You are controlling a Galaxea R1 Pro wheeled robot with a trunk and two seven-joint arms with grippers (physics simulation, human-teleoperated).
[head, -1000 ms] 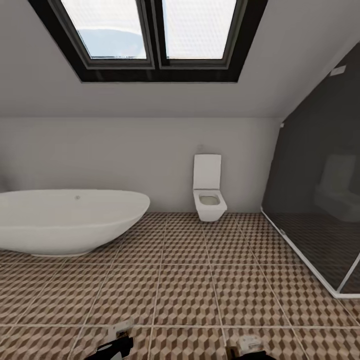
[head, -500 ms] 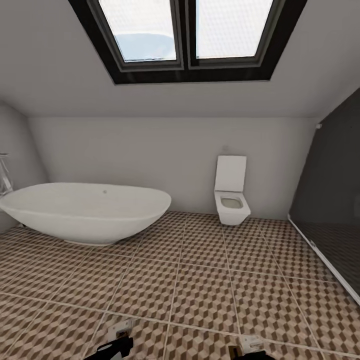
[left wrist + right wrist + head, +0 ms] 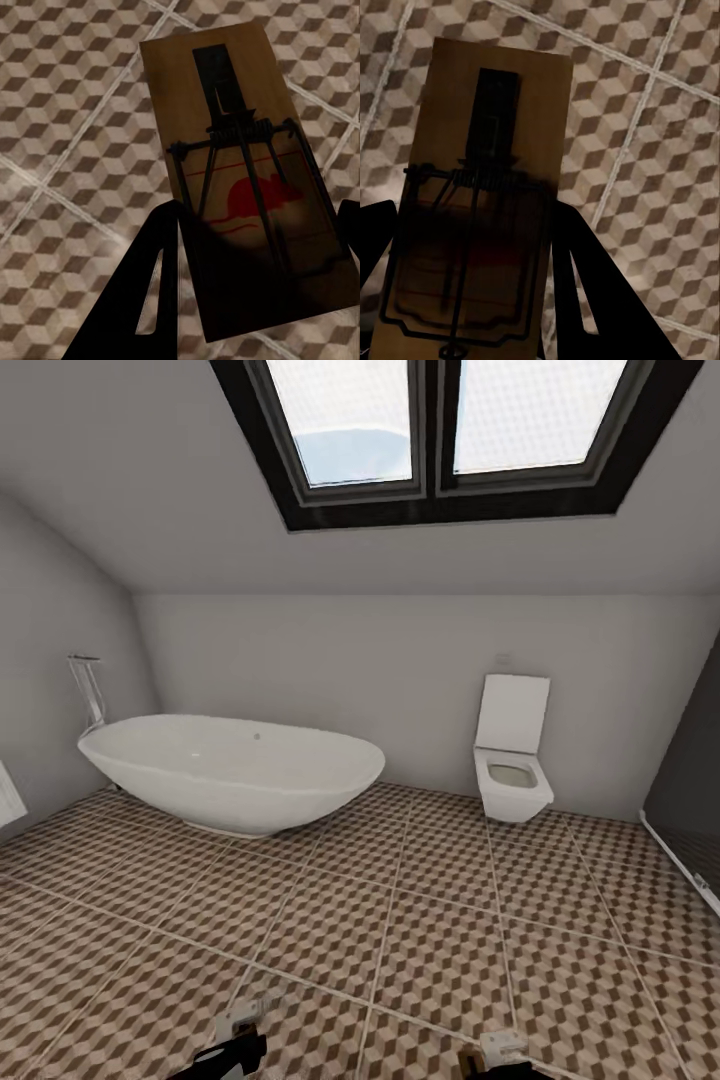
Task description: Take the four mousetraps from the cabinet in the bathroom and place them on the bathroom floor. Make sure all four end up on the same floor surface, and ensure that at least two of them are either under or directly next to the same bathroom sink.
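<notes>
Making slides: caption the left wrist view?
Left hand holding a mousetrap above the patterned bathroom floor.

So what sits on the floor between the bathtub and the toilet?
Nothing: in the head view, the stretch between the bathtub and the toilet is bare cube-patterned bathroom floor against the white wall.

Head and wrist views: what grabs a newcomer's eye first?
In the head view, the white bathtub at the left wall, under a black-framed skylight, with a toilet against the back wall to the right. All stand over the cube-patterned floor. Up close, each wrist view shows a wooden mousetrap between dark fingers: left gripper, right gripper.
</notes>
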